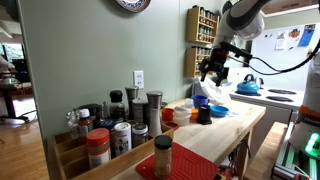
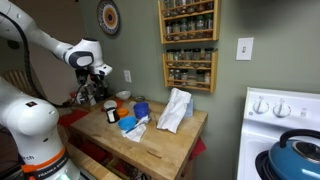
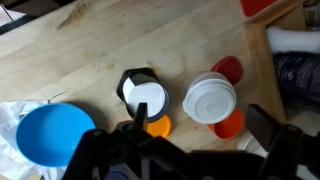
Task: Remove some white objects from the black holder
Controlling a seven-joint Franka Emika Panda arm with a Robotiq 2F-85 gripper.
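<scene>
we hover the gripper [image 1: 212, 72] over the black holder [image 3: 128, 82], jaws wide apart and empty; next we drop and pinch the white objects [image 3: 147, 96] inside it.

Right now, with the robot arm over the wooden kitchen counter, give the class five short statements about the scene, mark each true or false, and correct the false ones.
1. The small black cylindrical holder has white objects in it. True.
2. The gripper is shut on a white object. False: it hangs open above the wooden counter and holds nothing.
3. The round blue bowl sits on the wooden counter. True.
4. The blue kettle stands on the wooden counter beside the holder. False: it is on the white stove.
5. The holder lies tipped on its side. False: it stands upright.
</scene>
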